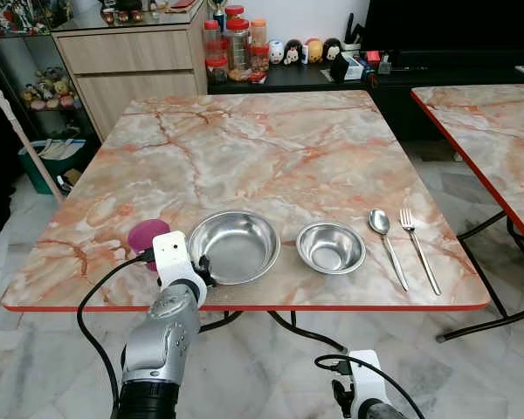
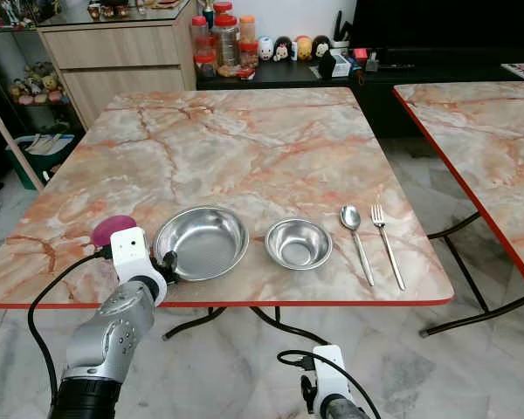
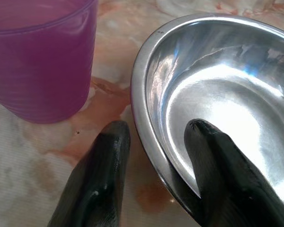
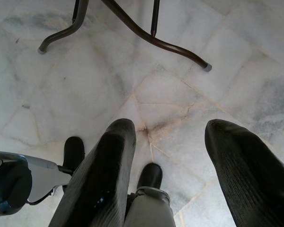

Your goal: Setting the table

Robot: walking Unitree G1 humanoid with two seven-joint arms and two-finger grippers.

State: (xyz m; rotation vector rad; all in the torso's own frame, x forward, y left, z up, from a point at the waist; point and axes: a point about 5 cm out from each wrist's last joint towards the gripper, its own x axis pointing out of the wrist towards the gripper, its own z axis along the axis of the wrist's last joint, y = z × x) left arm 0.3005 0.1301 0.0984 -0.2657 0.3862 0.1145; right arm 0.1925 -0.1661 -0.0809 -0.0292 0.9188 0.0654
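Left pincer (image 3: 156,142) straddles the near-left rim of the large shiny steel bowl (image 1: 235,245): one black finger inside the bowl, the other outside on the marble-pattern tabletop (image 1: 262,148). Fingers look spread around the rim, not squeezed; judged as either just let go or about to pinch, can't fully tell contact. Rim grip makes sense, as the bowl is too wide to span.

Translucent purple plastic cup (image 1: 146,236) stands at 9 o'clock of the large bowl, just beside it, apart from the fingers. Small steel bowl (image 1: 330,247) sits at 3 o'clock of the large one, then steel spoon (image 1: 386,242) and steel fork (image 1: 418,245) side by side further toward 3 o'clock, handles toward the near edge, like a place setting row.

Right pincer (image 4: 180,165) hangs idle below tabletop level, fingers apart, empty, pointing at the pale tiled floor (image 4: 236,71).
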